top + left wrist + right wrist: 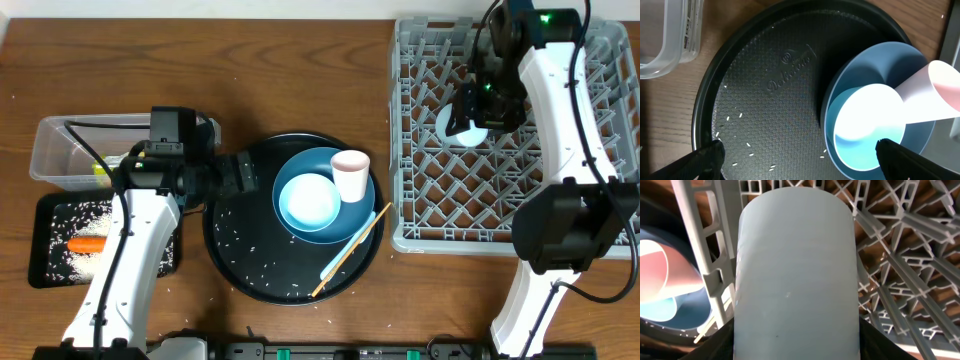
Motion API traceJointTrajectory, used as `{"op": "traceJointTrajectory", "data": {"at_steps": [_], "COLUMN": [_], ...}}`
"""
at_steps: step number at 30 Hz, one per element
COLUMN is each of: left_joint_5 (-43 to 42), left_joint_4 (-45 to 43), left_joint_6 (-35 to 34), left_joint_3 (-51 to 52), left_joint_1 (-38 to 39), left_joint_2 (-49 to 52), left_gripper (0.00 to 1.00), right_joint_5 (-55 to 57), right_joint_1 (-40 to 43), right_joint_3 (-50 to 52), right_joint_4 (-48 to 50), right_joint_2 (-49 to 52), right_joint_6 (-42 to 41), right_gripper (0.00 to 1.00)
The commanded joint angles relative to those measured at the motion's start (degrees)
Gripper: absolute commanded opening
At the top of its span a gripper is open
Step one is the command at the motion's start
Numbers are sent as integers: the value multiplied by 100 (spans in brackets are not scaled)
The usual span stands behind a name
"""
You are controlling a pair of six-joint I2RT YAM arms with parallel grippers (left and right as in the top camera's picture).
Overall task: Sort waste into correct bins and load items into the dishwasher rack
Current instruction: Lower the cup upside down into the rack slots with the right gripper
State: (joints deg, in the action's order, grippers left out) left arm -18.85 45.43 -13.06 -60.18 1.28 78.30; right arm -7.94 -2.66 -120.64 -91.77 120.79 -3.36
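Observation:
My right gripper [470,112] is shut on the small light-blue cup [448,124] and holds it over the grey dishwasher rack [560,200]. In the right wrist view the cup [797,265] fills the space between the fingers [797,342]. My left gripper [240,175] is open and empty over the round black tray [230,250]; its jaws [802,162] span scattered rice grains [740,116] and the pale-blue bowl [870,125]. The bowl [308,200] and the pink cup [350,175] sit on the dark-blue plate [330,232]. Chopsticks [365,232] and a white utensil [335,262] lie at the plate's right edge.
At the left stand the clear tub [60,150], with the yellow-green wrapper [100,168] in it, and the shallow black tray [50,215], with the carrot [88,244] and rice. The tub's corner also shows in the left wrist view [665,40].

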Motion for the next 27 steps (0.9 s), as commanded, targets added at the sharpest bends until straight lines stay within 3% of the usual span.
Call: {"op": "traceJointTrajectory", "data": {"at_steps": [1,27], "left_joint_5": [74,74], "left_joint_4": [15,15], "left_joint_6": [59,59], "left_joint_3": [7,7], "left_joint_1": [-24,-24], "left_joint_2": [4,4], "left_gripper": [98,98], "right_joint_5": [63,260], "right_joint_1": [76,87], "right_joint_3": [127,807], "right_joint_4": [101,544], "right_joint_2": [-164,-162], "right_joint_6": [63,22], "right_gripper": [1,1]}}
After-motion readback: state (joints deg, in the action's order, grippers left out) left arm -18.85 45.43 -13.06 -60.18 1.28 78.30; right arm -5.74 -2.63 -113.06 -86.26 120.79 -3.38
